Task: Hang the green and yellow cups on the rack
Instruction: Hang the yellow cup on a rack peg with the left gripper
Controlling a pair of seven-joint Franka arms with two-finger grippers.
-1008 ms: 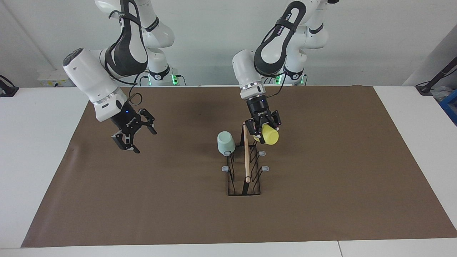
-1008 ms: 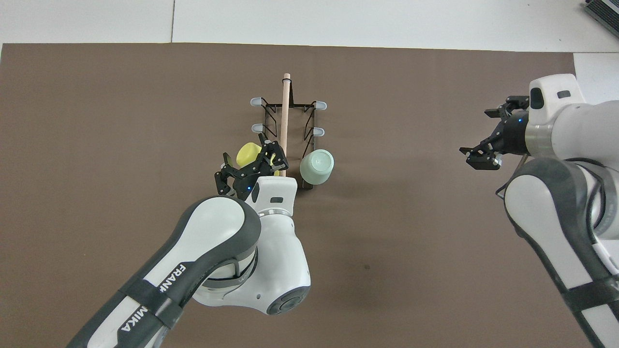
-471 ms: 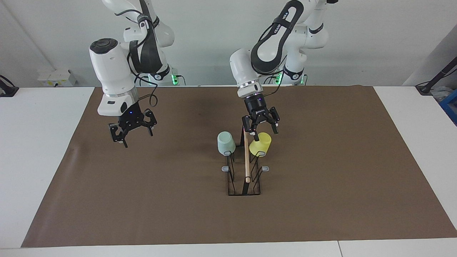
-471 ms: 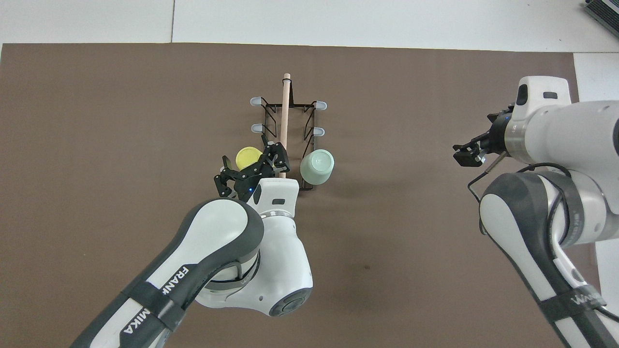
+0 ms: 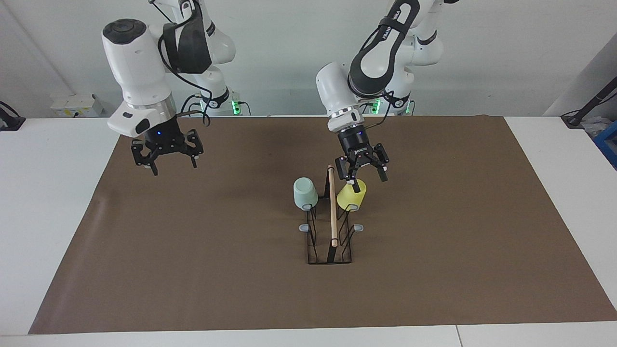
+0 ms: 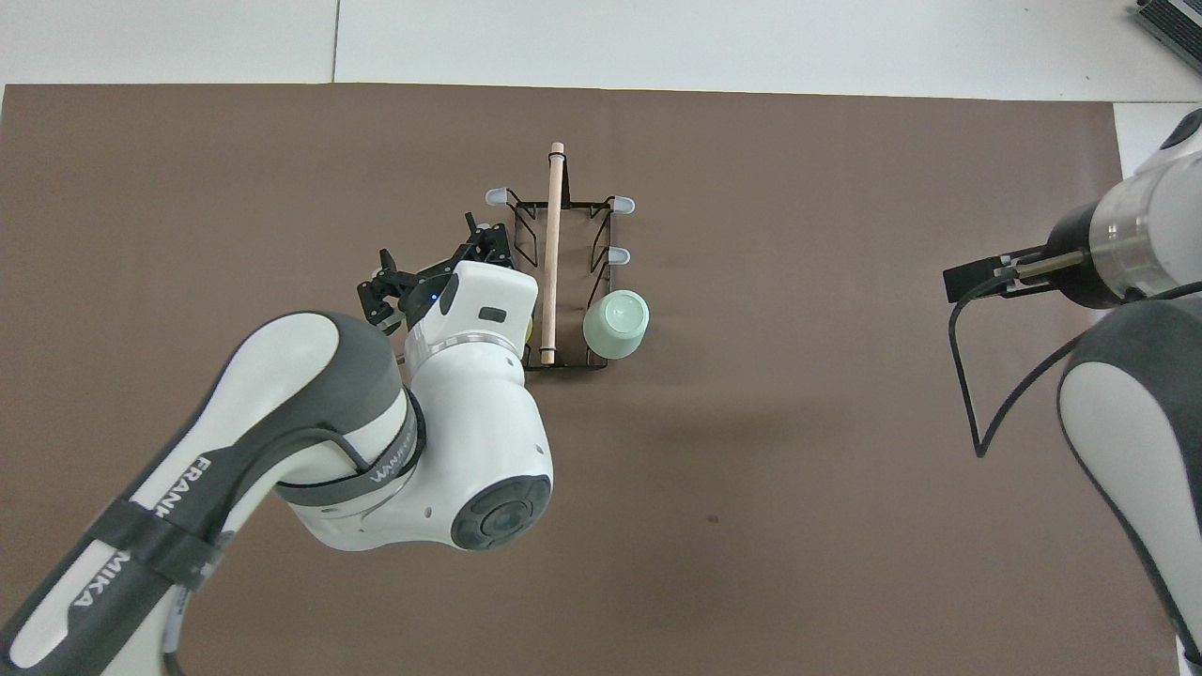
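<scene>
I am holding the left end effector (image 5: 362,172) spread just above the yellow cup (image 5: 351,197), hanging beside the green cup (image 5: 305,193) on the rack (image 5: 331,226); I should lift straight. The right end effector (image 5: 166,155) is waiting, spread, above the table (image 5: 202,270).

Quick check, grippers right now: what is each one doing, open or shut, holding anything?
Left gripper: open, empty, just above the yellow cup hung on the rack.
Right gripper: open, empty, waiting over the mat.

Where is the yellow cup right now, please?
In the facing view the yellow cup hangs upside down on the rack, on its prong nearest the robots at the left arm's end, level with the green cup, just under the open left claw.
</scene>
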